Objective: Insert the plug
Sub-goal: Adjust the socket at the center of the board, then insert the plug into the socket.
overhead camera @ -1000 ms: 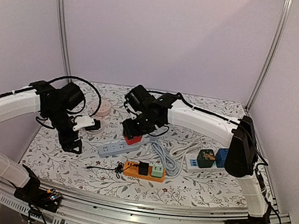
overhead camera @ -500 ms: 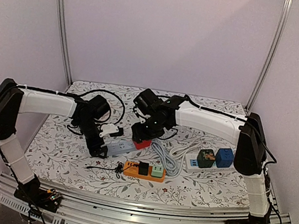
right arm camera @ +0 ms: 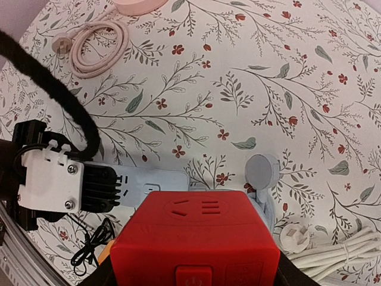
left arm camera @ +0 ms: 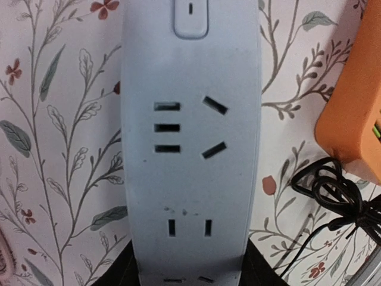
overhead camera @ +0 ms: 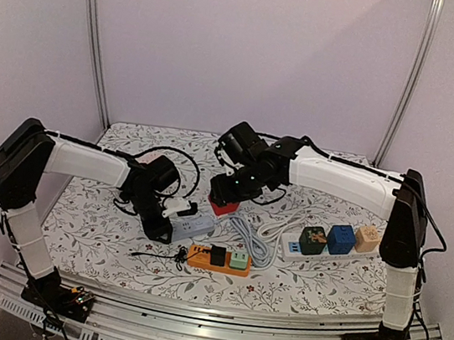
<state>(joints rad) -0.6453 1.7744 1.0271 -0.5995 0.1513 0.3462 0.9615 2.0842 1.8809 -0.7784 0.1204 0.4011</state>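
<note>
A pale grey-blue power strip (overhead camera: 192, 227) lies on the flowered table. In the left wrist view the power strip (left arm camera: 190, 167) runs up the middle, its sockets bare. My left gripper (left arm camera: 190, 277) is shut on the strip's near end, a black finger pressed to each side. My right gripper (right arm camera: 193, 281) is shut on a red cube plug (right arm camera: 196, 238), which hangs a little above the table just behind the strip's far end (right arm camera: 155, 177). From above, the red cube (overhead camera: 223, 208) sits under my right gripper (overhead camera: 232, 194). The left gripper (overhead camera: 162, 222) stands at the strip's left end.
An orange power strip (overhead camera: 219, 258) with a black and a green plug lies in front, a tangled black cable (left arm camera: 336, 199) beside it. A white strip (overhead camera: 294, 245) with cube adapters is at the right, a coiled white cable (overhead camera: 253, 237) between. A grey round plug (right arm camera: 262, 170) and a pink cable (right arm camera: 95, 42) lie further back.
My left arm swung right to the grey-blue strip and its fingers closed on the strip's end. My right arm carried the red cube slightly right and back.
</note>
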